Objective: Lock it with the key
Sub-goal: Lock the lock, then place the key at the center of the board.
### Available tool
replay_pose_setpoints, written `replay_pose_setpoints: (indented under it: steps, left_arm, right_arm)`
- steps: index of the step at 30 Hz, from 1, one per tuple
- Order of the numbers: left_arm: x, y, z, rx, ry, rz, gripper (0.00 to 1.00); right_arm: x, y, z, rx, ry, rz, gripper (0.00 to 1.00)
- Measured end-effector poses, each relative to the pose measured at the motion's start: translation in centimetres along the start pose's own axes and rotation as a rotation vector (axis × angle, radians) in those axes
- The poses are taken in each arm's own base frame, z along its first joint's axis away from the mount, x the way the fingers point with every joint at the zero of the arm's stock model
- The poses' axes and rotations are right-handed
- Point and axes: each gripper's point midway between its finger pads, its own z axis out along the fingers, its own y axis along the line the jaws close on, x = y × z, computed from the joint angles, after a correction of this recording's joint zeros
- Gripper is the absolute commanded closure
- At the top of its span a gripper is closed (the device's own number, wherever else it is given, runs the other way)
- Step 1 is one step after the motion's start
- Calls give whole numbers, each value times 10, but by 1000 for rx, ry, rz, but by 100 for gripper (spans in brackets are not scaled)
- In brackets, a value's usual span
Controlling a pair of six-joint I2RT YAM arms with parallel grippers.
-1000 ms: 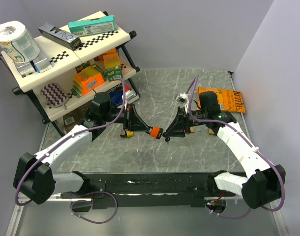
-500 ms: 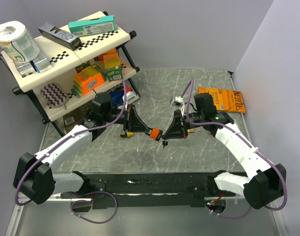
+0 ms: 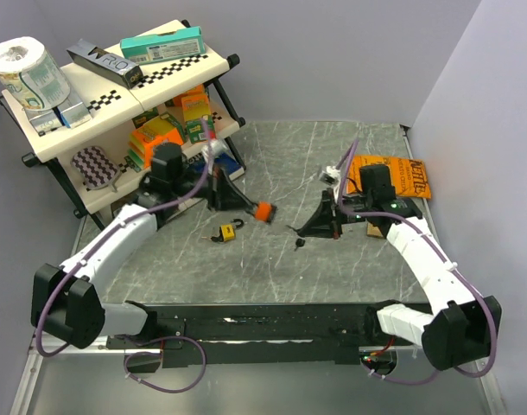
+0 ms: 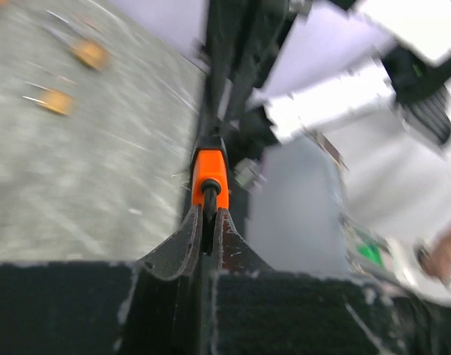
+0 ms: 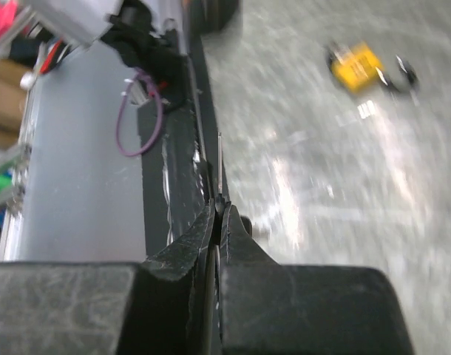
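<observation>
**Orange lock and steel key apart, tips facing**

Nearest the bases, the right gripper (image 3: 305, 232) hung well above the grey table (image 3: 281, 164), its jaws pressed together on a thin metal key (image 5: 219, 166). In the wrist view the blade ran straight out from the fingertips, edge-on. The dark speck under the tips in the overhead view belonged to the key.

Level with it on the left, a yellow padlock (image 3: 225, 233) lay loose on the table, touched by neither arm.

A little farther back, the left gripper (image 3: 250, 207) was clamped tight on the orange lock (image 3: 262, 211), which stuck out of its tips toward the right arm. The lock therefore lay to the left of the key and slightly beyond it, with bare table between them. Their long axes seemed roughly opposed but not in line. My judgement: the key-bearing right arm would need to close that gap and align the blade.

Beyond stood a snack bag (image 3: 402, 173) and a shelf unit (image 3: 173, 63).
</observation>
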Motion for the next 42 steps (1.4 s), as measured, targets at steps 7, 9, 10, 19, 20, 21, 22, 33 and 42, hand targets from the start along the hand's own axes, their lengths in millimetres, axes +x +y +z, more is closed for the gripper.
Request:
replay_pose_setpoints:
  steps: [7, 9, 10, 19, 20, 21, 22, 33, 42]
  left_arm:
    - [-35, 18, -29, -88, -95, 46, 99]
    - [-33, 18, -27, -83, -93, 45, 99]
    - [-32, 18, -27, -81, -91, 46, 99]
    - [-6, 31, -15, -134, -35, 51, 99]
    - [-1, 32, -13, -141, -21, 53, 99]
    - [5, 33, -11, -149, -4, 57, 99]
    - [10, 34, -8, -153, 12, 60, 99]
    - [47, 45, 10, -175, 132, 47, 99]
    - [48, 50, 10, -191, 133, 51, 99]
  right_arm:
    - [29, -21, -15, 69, 21, 157, 100]
    - [33, -27, -14, 92, 22, 197, 100]
    - [35, -32, -13, 112, 19, 218, 100]
    - [68, -119, -11, 452, 53, 517, 100]
    - [74, -127, -11, 476, 62, 549, 100]
    - [80, -134, -10, 497, 73, 580, 100]
    - [84, -139, -10, 512, 82, 599, 100]
    - [108, -191, -7, 623, 152, 694, 100]
    - [112, -222, -13, 685, 165, 707, 99]
